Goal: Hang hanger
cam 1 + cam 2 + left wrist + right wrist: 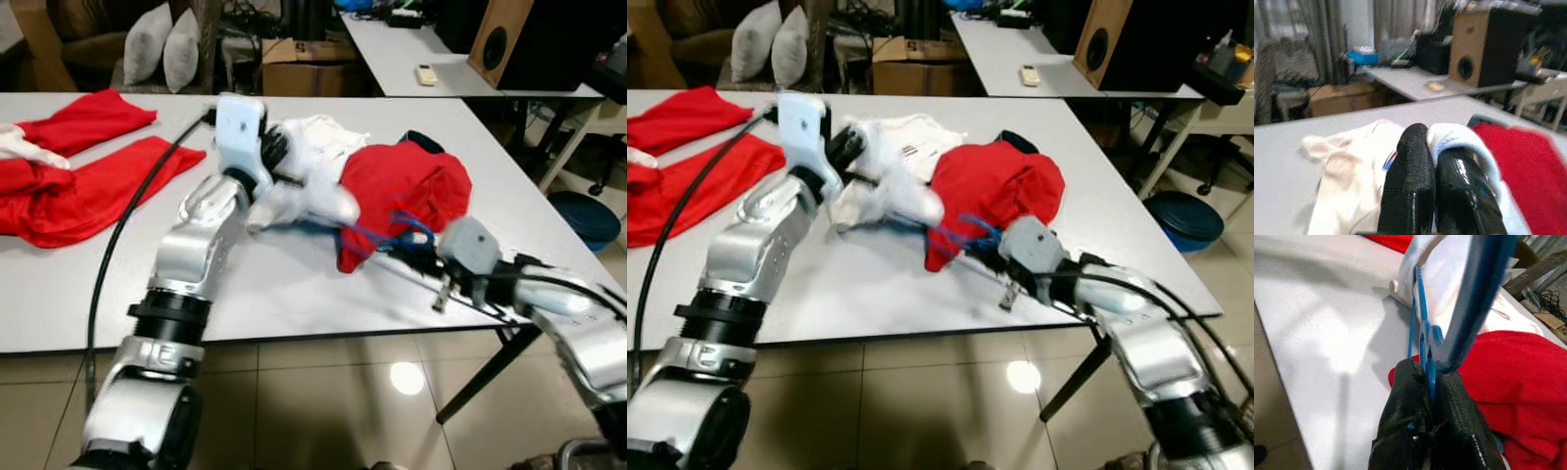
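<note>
While the left end effector (1432,161) pinches white cloth (1352,171), the right end effector (1432,396) clamps a thin blue hanger (1422,328).

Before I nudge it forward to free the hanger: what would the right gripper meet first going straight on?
Probably the white garment draped over the blue hanger that the right gripper clamps; red shirt lies beside. Depth is unclear.

White table (294,294) spans foreground beneath right claw (416,257). Beige glossy tile floor (323,401) below, ceiling light reflection (408,378) under right claw. Second white table (431,59) beyond right claw, carrying wooden speaker (500,39) and small remote (426,73). Cardboard box (304,64) on floor behind. Two grey cushions (162,44) on seat far beyond left claw (274,157). Blue bin (585,217) on floor past table's right edge. Curtains (1396,19) at back.
</note>
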